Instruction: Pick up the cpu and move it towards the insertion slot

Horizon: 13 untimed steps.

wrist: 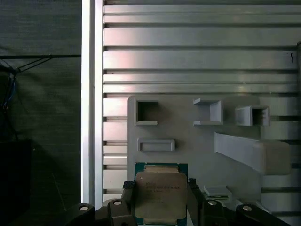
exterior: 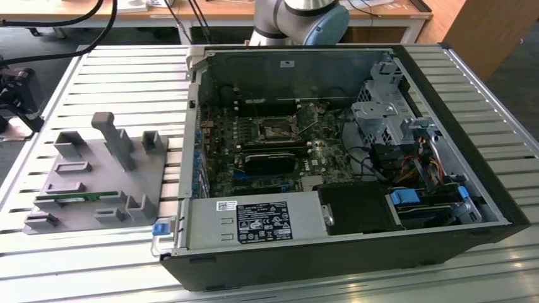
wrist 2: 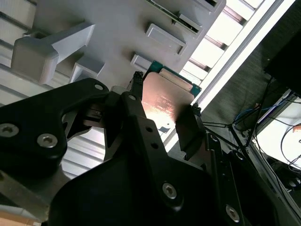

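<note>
**Grasp over the grey fixture plate (wrist: 188, 141).** Note that the gripper (wrist: 161, 200) is narrowed onto the cpu (wrist: 161, 190). Its fingers (wrist: 194, 188) press two opposite edges, which likely spares the metal lid and the underside from contact. In both wrist views the cpu sits over the plate's near margin, well above the plate. It has cleared the plate's surface. The insertion slot (exterior: 276, 130) lies well apart from the plate, toward the exterior view's right. It sits inside the open computer case (exterior: 337, 265), which is laid on its side so the slot faces upward.
</note>
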Available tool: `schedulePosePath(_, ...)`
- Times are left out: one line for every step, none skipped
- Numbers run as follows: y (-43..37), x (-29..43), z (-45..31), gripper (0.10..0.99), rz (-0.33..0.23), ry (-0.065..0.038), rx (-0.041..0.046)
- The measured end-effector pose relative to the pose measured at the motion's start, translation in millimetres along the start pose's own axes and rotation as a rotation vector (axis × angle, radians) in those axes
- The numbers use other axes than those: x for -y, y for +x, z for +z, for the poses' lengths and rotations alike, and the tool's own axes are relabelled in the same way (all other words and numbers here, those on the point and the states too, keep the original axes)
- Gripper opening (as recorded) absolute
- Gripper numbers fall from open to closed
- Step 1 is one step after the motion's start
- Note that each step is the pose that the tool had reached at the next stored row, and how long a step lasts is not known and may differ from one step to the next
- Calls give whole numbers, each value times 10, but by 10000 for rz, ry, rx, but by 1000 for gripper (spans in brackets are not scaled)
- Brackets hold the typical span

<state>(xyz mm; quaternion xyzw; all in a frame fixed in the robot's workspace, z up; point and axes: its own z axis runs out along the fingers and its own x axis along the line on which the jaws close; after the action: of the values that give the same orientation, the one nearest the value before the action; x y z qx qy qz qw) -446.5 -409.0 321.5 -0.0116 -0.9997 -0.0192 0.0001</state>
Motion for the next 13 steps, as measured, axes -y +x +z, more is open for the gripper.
schedulePosePath(0, 0, -5, 529, 0, 0, 0)
schedulePosePath(0, -1, -11, 529, 1, 0, -1)
schedulePosePath(0, -1, -17, 529, 0, 0, -1)
schedulePosePath(0, -1, -23, 529, 0, 0, -1)
schedulePosePath(0, -1, -30, 529, 0, 0, -1)
schedulePosePath(0, -2, -37, 529, 0, 0, -2)
schedulePosePath(0, -2, -42, 529, -1, 0, 0)
schedulePosePath(0, -2, -47, 529, -1, -1, 1)
schedulePosePath(0, -2, -52, 529, -1, 0, 0)
schedulePosePath(0, -2, -58, 529, 0, 0, -1)
schedulePosePath(0, -2, -61, 529, 0, 0, 0)
schedulePosePath(0, -3, -66, 529, 0, 0, -1)
schedulePosePath(0, -3, -70, 529, 0, 0, -1)
